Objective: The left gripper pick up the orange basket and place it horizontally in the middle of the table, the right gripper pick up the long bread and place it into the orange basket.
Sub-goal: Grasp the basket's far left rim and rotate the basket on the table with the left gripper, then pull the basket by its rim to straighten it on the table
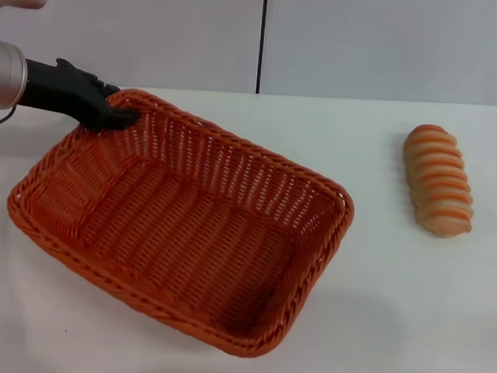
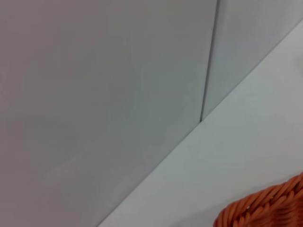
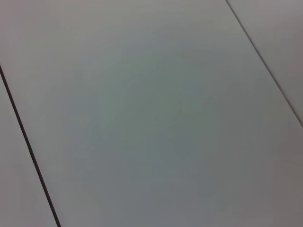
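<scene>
The orange basket (image 1: 186, 225) lies at an angle on the white table (image 1: 410, 317), left of centre in the head view. My left gripper (image 1: 117, 113) reaches in from the left and is partly open at the basket's far left rim. A bit of that braided rim (image 2: 265, 208) shows in the left wrist view. The long bread (image 1: 438, 178), ridged orange-brown and cream, rests on the table to the right, well apart from the basket. My right gripper is out of view.
A grey wall with a dark vertical seam (image 1: 261, 38) stands behind the table's far edge. Bare tabletop lies between the basket and the bread and along the front. The right wrist view holds only wall panels.
</scene>
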Motion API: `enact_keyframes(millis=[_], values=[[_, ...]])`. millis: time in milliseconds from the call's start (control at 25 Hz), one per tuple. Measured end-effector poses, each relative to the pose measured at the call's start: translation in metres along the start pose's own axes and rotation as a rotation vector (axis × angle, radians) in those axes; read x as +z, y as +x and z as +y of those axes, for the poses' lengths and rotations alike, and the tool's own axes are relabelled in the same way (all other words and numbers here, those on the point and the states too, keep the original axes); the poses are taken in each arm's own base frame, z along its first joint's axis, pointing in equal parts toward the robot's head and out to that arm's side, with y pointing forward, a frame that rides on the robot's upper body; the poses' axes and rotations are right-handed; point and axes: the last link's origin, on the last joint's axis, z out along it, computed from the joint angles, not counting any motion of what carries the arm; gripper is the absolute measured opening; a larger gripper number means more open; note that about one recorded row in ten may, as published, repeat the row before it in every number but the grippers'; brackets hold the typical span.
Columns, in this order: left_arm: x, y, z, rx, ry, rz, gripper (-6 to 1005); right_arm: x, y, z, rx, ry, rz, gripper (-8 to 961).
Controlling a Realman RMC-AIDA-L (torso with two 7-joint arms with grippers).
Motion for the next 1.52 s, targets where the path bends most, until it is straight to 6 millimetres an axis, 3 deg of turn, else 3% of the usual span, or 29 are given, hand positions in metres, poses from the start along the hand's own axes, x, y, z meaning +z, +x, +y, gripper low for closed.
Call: enact_keyframes(millis=[160,280,480,640,1160,1520], values=[[0.0,0.0,-0.001,-0.004,0.005,0.006,597,0.0,0.0,-0.001,0.0,0.001,0.001,814],[0.0,0.0,-0.001,-0.013,0.006,0.009,361,-0.001,0.0,-0.001,0.0,0.002,0.001,814],[-0.001,0.0,-0.001,-0.035,0.002,0.01,250,-0.001,0.0,-0.002,0.017,0.005,0.003,814],[-0.001,0.0,-0.001,-0.04,0.0,0.012,244,-0.001,0.0,-0.002,0.02,0.005,0.004,814],[-0.039,-0.003,0.014,-0.37,-0.262,0.296,210,0.003,0.004,0.002,0.03,0.006,0.022,814],[-0.045,-0.008,0.01,-0.581,-0.28,0.303,196,0.005,0.007,0.002,0.031,0.012,0.037,814]])
